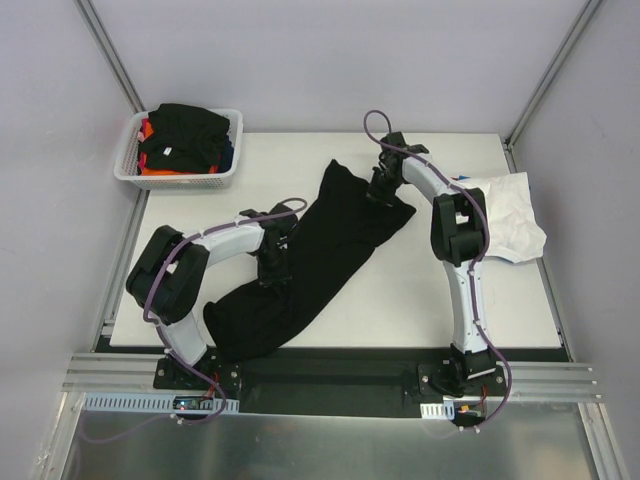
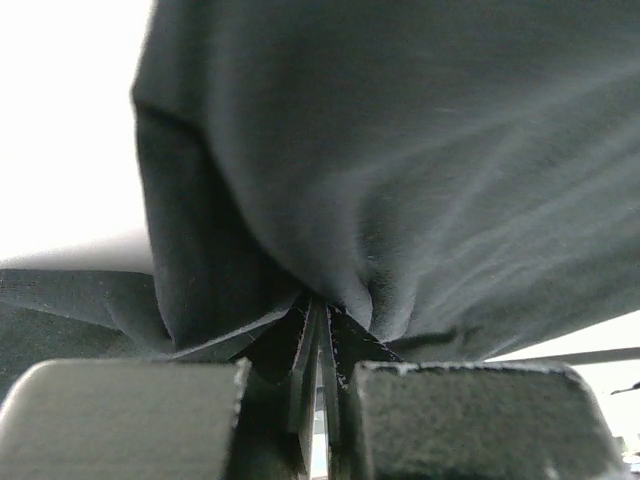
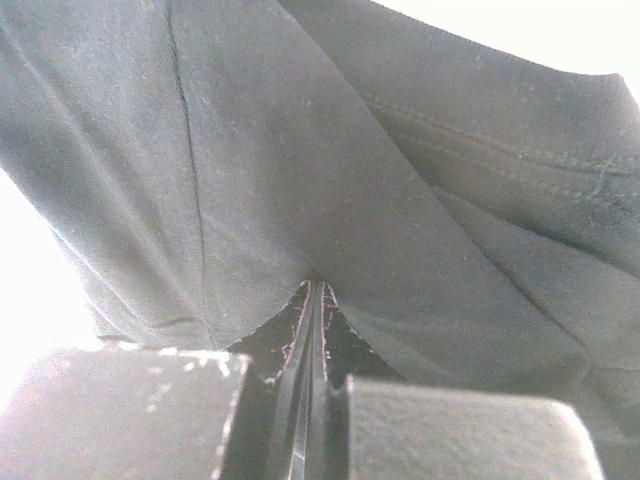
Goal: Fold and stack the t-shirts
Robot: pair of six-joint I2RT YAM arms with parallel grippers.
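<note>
The large black cloth t-shirt (image 1: 325, 250) stretched diagonally across the white table (image 1: 430, 290), its long axis running near-left to far-right. The left gripper (image 1: 272, 266) and the right gripper (image 1: 384, 194) each clenched its fabric.

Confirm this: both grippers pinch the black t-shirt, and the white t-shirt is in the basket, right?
No. The left gripper and right gripper do pinch the black t-shirt, but the white t-shirt lies on the table, far right, not in the basket; the top external view shows it.

White mesh basket (image 1: 176, 181) (plastic) sits far-left on the pale table (image 1: 425, 292).
</note>
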